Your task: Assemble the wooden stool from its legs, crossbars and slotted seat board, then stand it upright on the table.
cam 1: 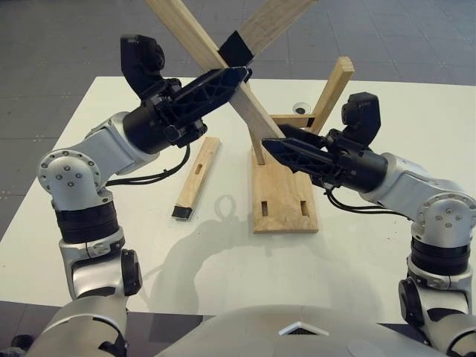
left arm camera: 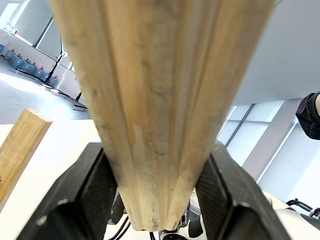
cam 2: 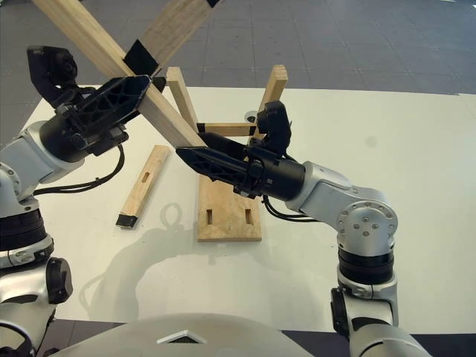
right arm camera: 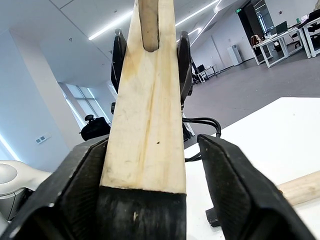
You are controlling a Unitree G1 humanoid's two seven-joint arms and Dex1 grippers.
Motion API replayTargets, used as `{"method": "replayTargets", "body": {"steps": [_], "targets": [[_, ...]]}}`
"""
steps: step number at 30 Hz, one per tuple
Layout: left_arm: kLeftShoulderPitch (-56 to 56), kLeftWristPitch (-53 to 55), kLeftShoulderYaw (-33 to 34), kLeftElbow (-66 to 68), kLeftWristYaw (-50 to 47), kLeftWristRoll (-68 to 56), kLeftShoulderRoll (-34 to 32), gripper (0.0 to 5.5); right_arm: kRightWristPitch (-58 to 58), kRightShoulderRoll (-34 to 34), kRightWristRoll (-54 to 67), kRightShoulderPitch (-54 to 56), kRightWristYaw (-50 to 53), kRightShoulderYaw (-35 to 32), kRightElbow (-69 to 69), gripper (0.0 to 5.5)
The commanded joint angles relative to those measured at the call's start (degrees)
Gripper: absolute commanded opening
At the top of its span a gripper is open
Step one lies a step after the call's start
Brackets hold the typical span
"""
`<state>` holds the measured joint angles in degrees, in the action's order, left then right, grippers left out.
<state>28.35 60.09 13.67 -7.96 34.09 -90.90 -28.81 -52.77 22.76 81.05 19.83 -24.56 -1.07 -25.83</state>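
Leg and joined crossbar look stiff, light, likely slippery: left gripper (cam 1: 239,76) fingers pinch mid-leg, right gripper (cam 1: 268,145) fingers open around the lower end at its 5 o'clock

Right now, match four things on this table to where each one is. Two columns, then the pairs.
1 seat board
2 loose leg
3 left gripper
4 right gripper

A at the lower end of the raised leg
B flat on the table, slots up
C lying left of the seat board
D on the raised leg, near the crossbar

Pairs: 1-B, 2-C, 3-D, 4-A
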Motion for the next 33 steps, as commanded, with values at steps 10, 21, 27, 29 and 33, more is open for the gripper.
{"method": "replayTargets", "body": {"steps": [10,21,27,29,33], "targets": [[-2.69,-1.55,-1.22,-1.12,7.11,11.67,-4.21,2.07,-1.39,11.01,0.87,-7.1,-6.74,-7.63,-3.1,3.85],[-10.05,-17.15,-16.1,-2.83,25.51,41.5,-8.83,2.06,2.5,14.42,-10.54,-22.13,-9.43,-10.07,-2.81,3.85],[-9.21,-25.31,-17.51,-1.45,26.25,48.71,-5.08,2.06,4.39,16.11,-19.82,-28.16,-14.14,-7.1,-0.78,3.85],[-9.7,-26.61,-18.34,-2.12,27.07,49.99,-4.74,2.06,5.11,16.24,-22.34,-29.24,-15.36,-6.38,0.03,3.85],[-9.32,-31.4,-22.12,-0.91,30.23,55.71,-5.15,2.06,5.72,15.97,-24.83,-29.73,-16.91,-5.91,0.75,3.85]]}}
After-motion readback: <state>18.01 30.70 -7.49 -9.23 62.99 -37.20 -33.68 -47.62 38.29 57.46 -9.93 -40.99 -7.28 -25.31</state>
